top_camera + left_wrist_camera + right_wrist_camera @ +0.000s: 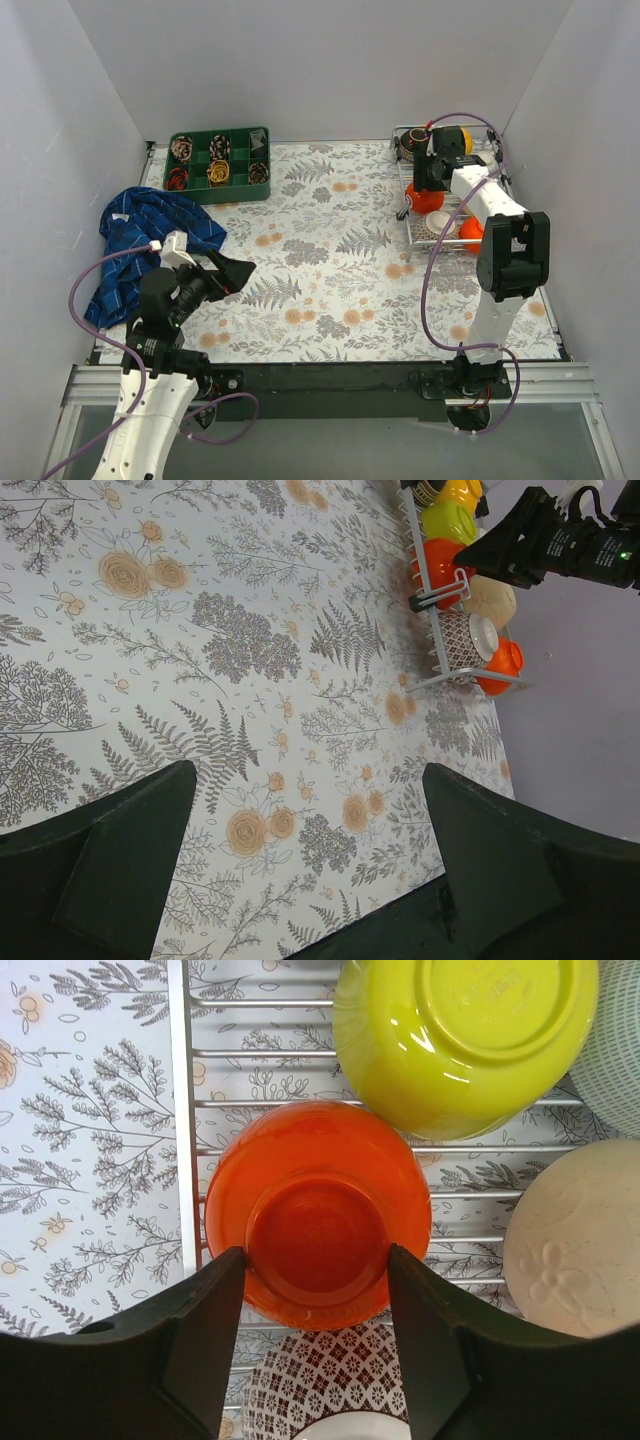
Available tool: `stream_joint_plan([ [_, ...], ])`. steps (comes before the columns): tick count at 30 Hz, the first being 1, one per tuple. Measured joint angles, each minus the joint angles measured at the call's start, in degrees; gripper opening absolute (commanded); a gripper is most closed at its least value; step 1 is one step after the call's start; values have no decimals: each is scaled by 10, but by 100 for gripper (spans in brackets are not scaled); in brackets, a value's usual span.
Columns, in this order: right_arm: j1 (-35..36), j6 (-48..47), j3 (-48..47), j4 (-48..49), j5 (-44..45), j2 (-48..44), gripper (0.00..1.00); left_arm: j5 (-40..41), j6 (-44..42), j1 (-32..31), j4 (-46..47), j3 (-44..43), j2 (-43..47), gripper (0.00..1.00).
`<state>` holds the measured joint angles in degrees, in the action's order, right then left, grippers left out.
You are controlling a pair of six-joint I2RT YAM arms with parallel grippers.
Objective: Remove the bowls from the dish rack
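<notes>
At dish rack (186,1110) edge, right jaws straddling red-orange bowl (318,1225), grip unclear, left jaws open over mat (250,630)

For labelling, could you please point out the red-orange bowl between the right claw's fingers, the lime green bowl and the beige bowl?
red-orange bowl (318,1235): right wrist view, middle of its upturned base.
lime green bowl (500,1000): right wrist view, its upturned base.
beige bowl (575,1240): right wrist view, its embossed side.

Floral table (340,290); on it dish rack (185,1110), green tray (230,194), blue cloth (140,235)
</notes>
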<state>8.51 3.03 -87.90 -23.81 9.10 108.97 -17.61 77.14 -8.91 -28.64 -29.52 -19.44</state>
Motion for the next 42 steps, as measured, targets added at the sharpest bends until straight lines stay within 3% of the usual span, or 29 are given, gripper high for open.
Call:
stream_joint_plan([
  [3,0,-1,-4,1,-3,-2,34,0,0,0,0,0,-4,98],
  [6,0,0,-3,1,-4,-3,25,0,0,0,0,0,-6,98],
  [12,0,0,15,16,-3,-14,16,0,-2,0,0,0,-7,98],
  [42,-38,75,37,30,-52,-49,1,-4,-4,0,2,0,-16,98],
])
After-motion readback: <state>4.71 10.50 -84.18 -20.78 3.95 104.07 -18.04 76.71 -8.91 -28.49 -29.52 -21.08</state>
